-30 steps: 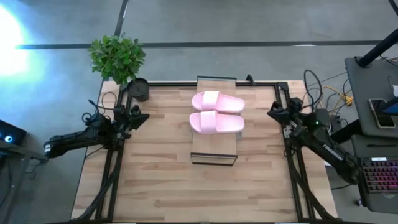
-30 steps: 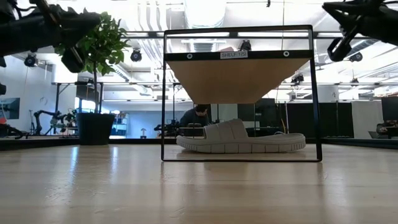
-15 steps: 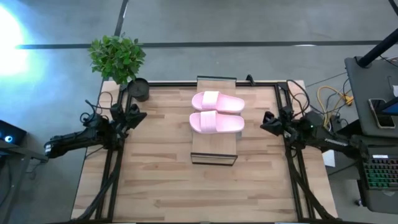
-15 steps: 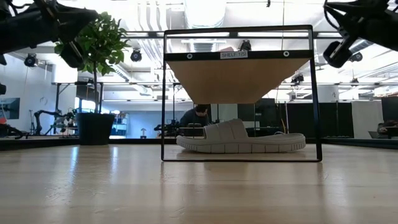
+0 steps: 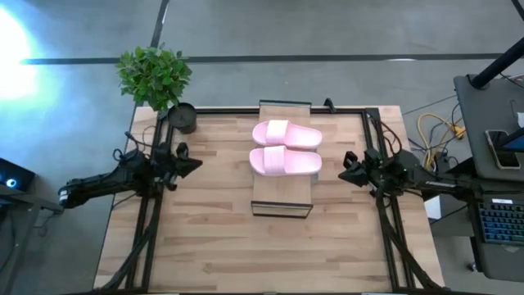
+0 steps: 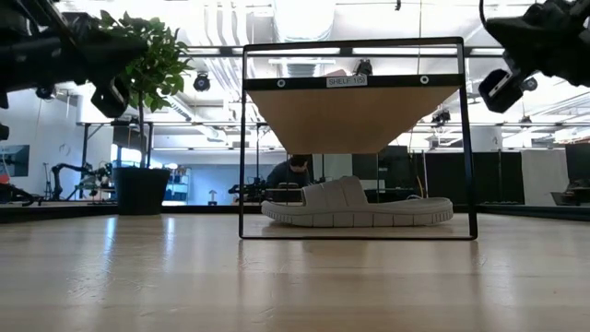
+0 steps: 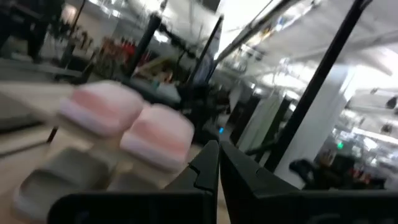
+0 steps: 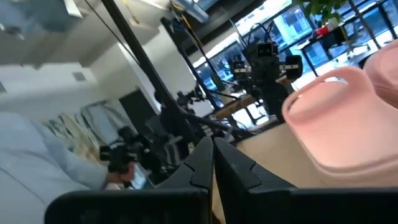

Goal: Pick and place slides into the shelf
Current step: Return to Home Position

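Two pale pink slides (image 5: 286, 133) (image 5: 284, 161) lie side by side, soles down, on the shelf's light wood top (image 5: 282, 193) in the middle of the table. In the low view, a grey-green slide (image 6: 358, 208) rests under that top, inside the shelf's dark frame (image 6: 243, 138). My left gripper (image 5: 195, 163) hangs shut and empty over the table, left of the shelf. My right gripper (image 5: 342, 173) hangs shut and empty, right of the shelf. The left wrist view shows both pink slides (image 7: 127, 121) with the grey-green slides (image 7: 59, 180) beneath. The right wrist view shows one pink slide (image 8: 339, 124) and part of the other.
A plant (image 5: 154, 75) in a dark pot (image 5: 183, 117) stands at the table's far left corner. Bare wooden tabletop (image 5: 270, 250) lies near the front edge. A desk with a keyboard (image 5: 498, 225) stands beyond the right edge. A person (image 6: 290, 173) sits in the room behind.
My right gripper has swung toward the table's near edge and closer to the shelf's right side, staying shut. My left gripper has moved a little toward the near edge and the shelf. The slides and the shelf have kept still.
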Tool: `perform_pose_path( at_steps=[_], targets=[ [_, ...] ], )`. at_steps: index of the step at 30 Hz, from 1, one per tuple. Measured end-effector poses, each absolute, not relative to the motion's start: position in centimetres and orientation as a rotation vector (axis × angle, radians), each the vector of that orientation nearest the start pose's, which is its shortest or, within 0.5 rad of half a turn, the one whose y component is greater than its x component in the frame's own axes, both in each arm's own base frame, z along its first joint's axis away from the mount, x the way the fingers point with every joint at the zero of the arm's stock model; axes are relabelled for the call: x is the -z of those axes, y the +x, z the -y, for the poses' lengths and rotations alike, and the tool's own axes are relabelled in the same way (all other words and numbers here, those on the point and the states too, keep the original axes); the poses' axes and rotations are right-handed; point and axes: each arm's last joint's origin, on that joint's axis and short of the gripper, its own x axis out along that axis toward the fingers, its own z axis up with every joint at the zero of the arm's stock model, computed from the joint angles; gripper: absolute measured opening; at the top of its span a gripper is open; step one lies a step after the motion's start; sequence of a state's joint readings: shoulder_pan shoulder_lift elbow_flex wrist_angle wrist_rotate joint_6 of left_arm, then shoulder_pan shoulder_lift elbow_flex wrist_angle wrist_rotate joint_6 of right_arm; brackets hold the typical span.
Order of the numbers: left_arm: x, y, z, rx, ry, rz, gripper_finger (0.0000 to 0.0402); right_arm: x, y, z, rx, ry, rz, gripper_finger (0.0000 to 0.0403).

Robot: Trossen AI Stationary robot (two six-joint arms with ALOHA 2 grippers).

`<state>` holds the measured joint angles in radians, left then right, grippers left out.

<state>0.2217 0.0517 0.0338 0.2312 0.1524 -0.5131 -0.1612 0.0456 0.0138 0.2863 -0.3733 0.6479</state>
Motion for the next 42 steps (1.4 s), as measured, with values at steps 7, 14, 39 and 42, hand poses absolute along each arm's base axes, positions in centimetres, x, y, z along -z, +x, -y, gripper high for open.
perform_pose_path(
  at_steps=[7,14,39,42],
  targets=[
    [-18.2,9.6,-1.6,0.006,-0.455,0.165,0.0000,-18.7,9.6,0.5,-0.266,0.497,0.150,0.0009],
    [-16.9,9.8,-1.8,-0.092,-0.458,0.047,0.0000,-17.8,9.7,0.5,-0.246,0.405,0.070,0.0009],
    [-16.5,9.9,-2.1,-0.162,-0.165,0.006,0.0000,-16.7,10.0,0.7,-0.149,0.169,-0.010,0.0009],
    [-16.6,9.9,-1.8,-0.065,-0.047,-0.002,0.0000,-16.7,10.0,0.7,-0.148,0.114,-0.005,0.0009]
  ],
)
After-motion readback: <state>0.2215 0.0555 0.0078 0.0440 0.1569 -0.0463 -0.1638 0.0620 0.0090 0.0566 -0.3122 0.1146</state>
